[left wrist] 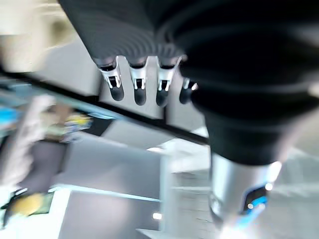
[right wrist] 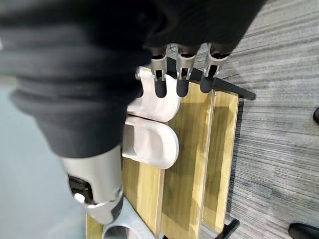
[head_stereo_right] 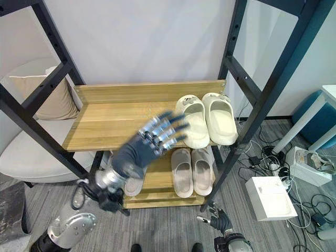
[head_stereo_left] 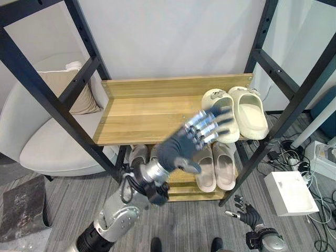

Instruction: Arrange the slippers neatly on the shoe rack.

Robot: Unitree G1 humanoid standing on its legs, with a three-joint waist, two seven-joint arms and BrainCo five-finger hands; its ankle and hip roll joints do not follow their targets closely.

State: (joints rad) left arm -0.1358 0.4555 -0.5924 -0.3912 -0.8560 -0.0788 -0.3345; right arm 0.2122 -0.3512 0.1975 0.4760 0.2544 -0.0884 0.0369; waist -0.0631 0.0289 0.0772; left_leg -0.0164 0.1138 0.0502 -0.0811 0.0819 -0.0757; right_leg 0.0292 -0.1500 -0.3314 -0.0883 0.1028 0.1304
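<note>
A pair of cream slippers [head_stereo_right: 219, 118] stands side by side at the right end of the wooden upper shelf [head_stereo_left: 142, 113], toes to the back. On the lower shelf [right wrist: 189, 164] a beige pair [head_stereo_left: 224, 165] lies below them, with a grey slipper [head_stereo_left: 137, 155] further left, partly hidden by my arm. My left hand [head_stereo_left: 181, 149] is raised in front of the upper shelf, open, fingers spread towards the cream pair and holding nothing. My right hand [head_stereo_left: 251, 214] hangs low by the rack's right foot, fingers [right wrist: 182, 74] straight and empty, near the beige pair [right wrist: 149, 142].
Black slanted rack posts [head_stereo_left: 47, 100] frame the shelves on both sides. A pale armchair [head_stereo_left: 47, 142] with a cushion stands to the left. On the floor to the right lie a white box [head_stereo_left: 290, 193] and a tangle of cables [head_stereo_right: 310, 205].
</note>
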